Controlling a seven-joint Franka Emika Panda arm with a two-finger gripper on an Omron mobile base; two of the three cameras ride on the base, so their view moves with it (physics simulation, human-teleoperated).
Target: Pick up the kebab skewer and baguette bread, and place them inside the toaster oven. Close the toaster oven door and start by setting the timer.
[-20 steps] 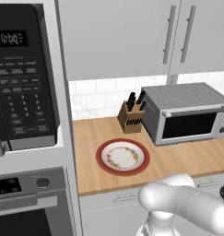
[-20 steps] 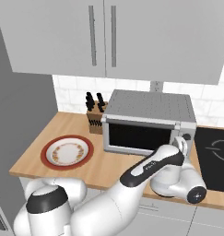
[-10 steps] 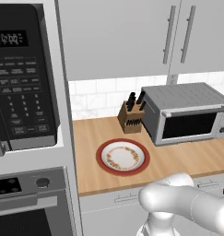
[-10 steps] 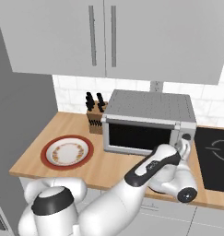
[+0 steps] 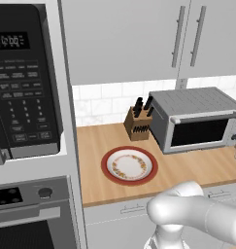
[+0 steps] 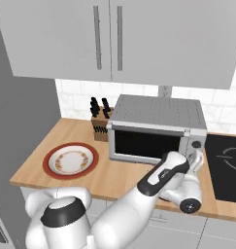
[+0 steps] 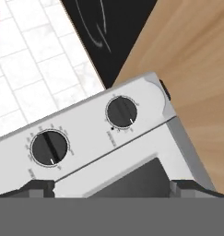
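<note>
The toaster oven (image 6: 157,132) sits on the wooden counter (image 5: 105,141) against the tiled wall, its long side running along the wall and its door (image 6: 146,144) closed, glass front facing the room. In the left base view the oven (image 5: 197,119) is cut off at the right edge, so its control panel is barely seen. Kebab skewer and baguette cannot be made out in any view; the dark glass hides whatever is inside.

The gripper (image 6: 196,160) hangs just in front of the oven's right end, by the control panel; the arm's white wrist covers most of it there, and the fingers are hard to separate. In the hand view the two finger tips (image 7: 38,188) rise well apart at the bottom edge, spread wide and holding nothing. That view looks straight at two dark knobs, one (image 7: 50,147) nearer the left tip, the other (image 7: 121,112) higher and to the right.

A red-rimmed plate (image 5: 129,165) lies left of the oven, apart from it, and a knife block (image 5: 138,121) stands just beside the oven's left wall.
</note>
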